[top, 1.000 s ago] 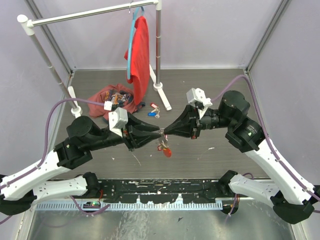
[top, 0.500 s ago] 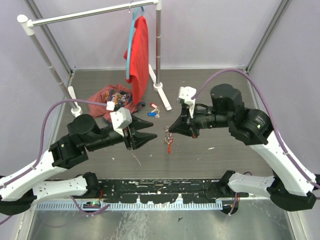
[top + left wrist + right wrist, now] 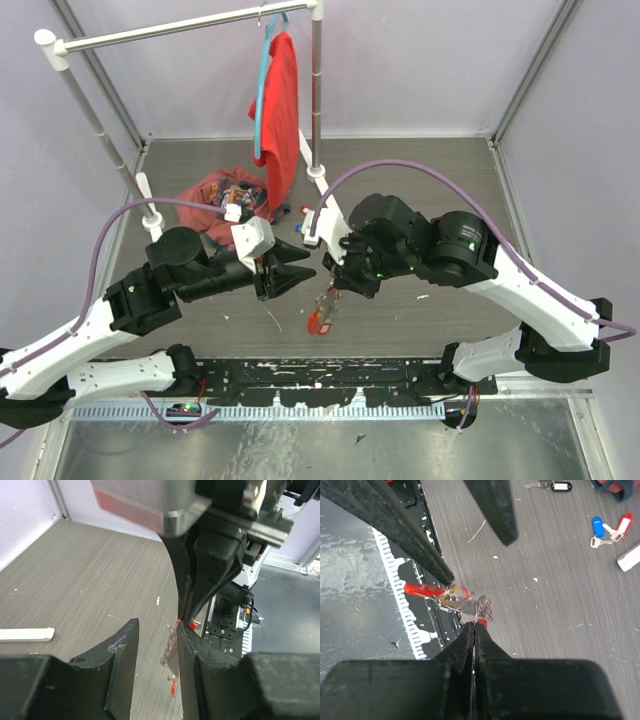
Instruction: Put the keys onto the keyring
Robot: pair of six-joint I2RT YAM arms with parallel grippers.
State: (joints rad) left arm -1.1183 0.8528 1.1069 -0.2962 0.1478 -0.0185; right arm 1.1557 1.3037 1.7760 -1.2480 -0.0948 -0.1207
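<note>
The keyring (image 3: 321, 308) is a thin silver chain loop with a long red tag (image 3: 316, 322). It hangs above the table from my right gripper (image 3: 334, 287), which is shut on its top. The right wrist view shows the shut gripper (image 3: 475, 624) pinching the chain, with the keyring (image 3: 455, 601) and the red tag (image 3: 421, 589) just beyond it. My left gripper (image 3: 303, 270) is open, just left of the keyring and apart from it. In the left wrist view the chain (image 3: 171, 641) hangs past that gripper (image 3: 157, 626). Loose keys (image 3: 305, 220) with blue and red tags lie on the table behind.
A red cloth (image 3: 222, 192) with small items lies at the back left. A red shirt (image 3: 281, 100) hangs on a blue hanger from the white rack (image 3: 170, 30); one rack foot (image 3: 325, 190) stands beside the keys. A black-tagged key (image 3: 560, 486) lies further off.
The two grippers met at the keyring a second ago. The left gripper has opened and drawn back. The right arm has turned and come down, carrying the keyring.
</note>
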